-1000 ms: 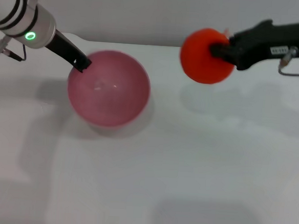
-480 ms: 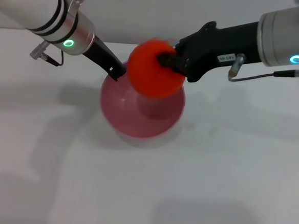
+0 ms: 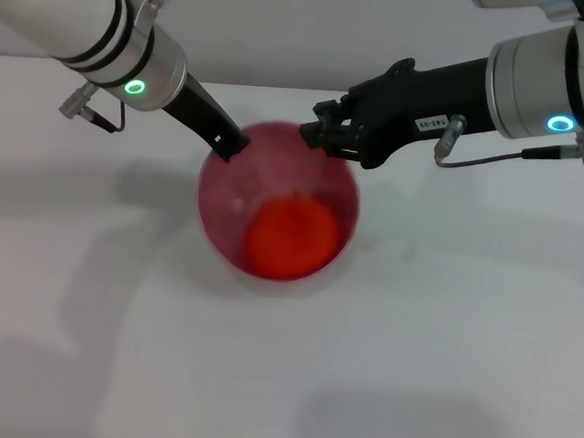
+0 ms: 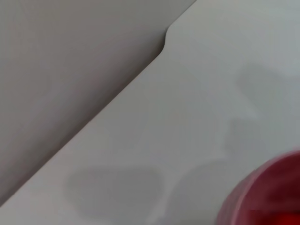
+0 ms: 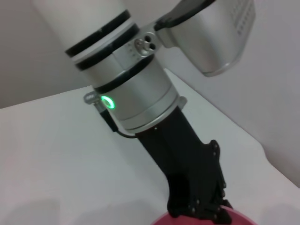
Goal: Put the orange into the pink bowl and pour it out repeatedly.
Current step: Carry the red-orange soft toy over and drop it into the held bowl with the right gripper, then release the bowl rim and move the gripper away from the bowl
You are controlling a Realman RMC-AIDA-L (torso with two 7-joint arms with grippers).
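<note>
Resting in the pink bowl [image 3: 222, 209], the orange [image 3: 291, 238] lies below both pincers.

Left wrist view: pink bowl [image 4: 262, 197] cut off at corner, only part of rim/wall shows; orange [image 4: 286, 219] just a red sliver at edge. Right wrist view: bowl rim a thin strip at frame edge, left gripper [image 5: 206, 211] tips partly cut. Head view: orange blurred inside the bowl; right gripper [image 3: 323, 136] finger gap too blurred to tell.
</note>
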